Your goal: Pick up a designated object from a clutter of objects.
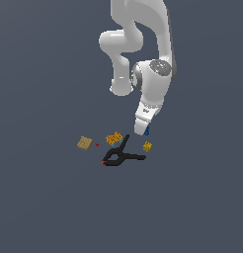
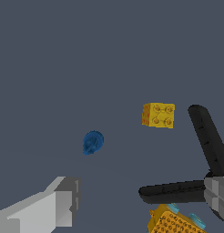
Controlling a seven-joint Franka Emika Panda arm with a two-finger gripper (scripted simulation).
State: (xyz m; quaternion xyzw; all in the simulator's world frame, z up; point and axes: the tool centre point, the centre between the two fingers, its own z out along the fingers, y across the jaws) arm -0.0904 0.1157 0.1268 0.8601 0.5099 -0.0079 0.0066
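The designated object, a tiny solid-blue piece (image 2: 92, 142), lies on the grey floor; in the exterior view it (image 1: 147, 131) peeks out just beside my fingertips. My gripper (image 1: 141, 129) hangs low over the clutter of objects. It is open (image 2: 142, 189), with nothing between its grey fingers (image 2: 57, 205). The blue piece sits ahead of the fingers, not between them. A small yellow cube (image 2: 158, 114) lies close to it.
A black spring clamp (image 1: 121, 155) lies near the gripper, its handles (image 2: 209, 141) crossing by one finger. An orange-yellow lump (image 1: 114, 138) touches the clamp. A tan waffle square (image 1: 85, 143) and a red dot (image 1: 97, 145) lie toward the exterior view's left.
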